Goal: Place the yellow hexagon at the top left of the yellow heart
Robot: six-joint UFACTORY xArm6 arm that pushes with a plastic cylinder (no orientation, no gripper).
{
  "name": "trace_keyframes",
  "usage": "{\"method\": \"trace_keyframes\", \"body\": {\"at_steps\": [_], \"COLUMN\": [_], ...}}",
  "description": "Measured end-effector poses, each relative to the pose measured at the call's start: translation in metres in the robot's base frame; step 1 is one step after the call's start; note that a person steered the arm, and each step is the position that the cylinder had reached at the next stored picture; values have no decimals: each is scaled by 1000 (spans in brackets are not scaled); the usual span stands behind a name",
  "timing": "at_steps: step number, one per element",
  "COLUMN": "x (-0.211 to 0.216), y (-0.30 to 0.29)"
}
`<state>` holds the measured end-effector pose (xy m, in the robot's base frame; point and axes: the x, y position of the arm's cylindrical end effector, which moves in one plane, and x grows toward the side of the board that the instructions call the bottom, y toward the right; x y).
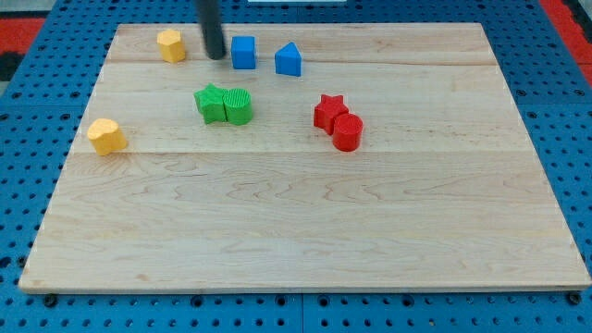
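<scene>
The yellow hexagon (pixel 170 44) lies near the board's top left. The yellow heart (pixel 106 136) lies at the left edge, below and to the left of the hexagon. My tip (pixel 215 55) rests on the board between the yellow hexagon and the blue cube (pixel 242 52), close to the cube's left side and a short gap to the right of the hexagon. It touches neither yellow block.
A blue triangular block (pixel 289 60) sits right of the blue cube. A green star (pixel 211 102) and green cylinder (pixel 238 106) touch near the upper middle. A red star (pixel 329 111) and red cylinder (pixel 348 132) touch right of centre. The wooden board (pixel 305 231) lies on a blue pegboard.
</scene>
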<state>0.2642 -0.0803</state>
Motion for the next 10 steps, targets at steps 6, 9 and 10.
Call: {"method": "trace_keyframes", "body": {"at_steps": [6,9,10], "x": [-39,83,97], "y": [-195,-194,-197]}}
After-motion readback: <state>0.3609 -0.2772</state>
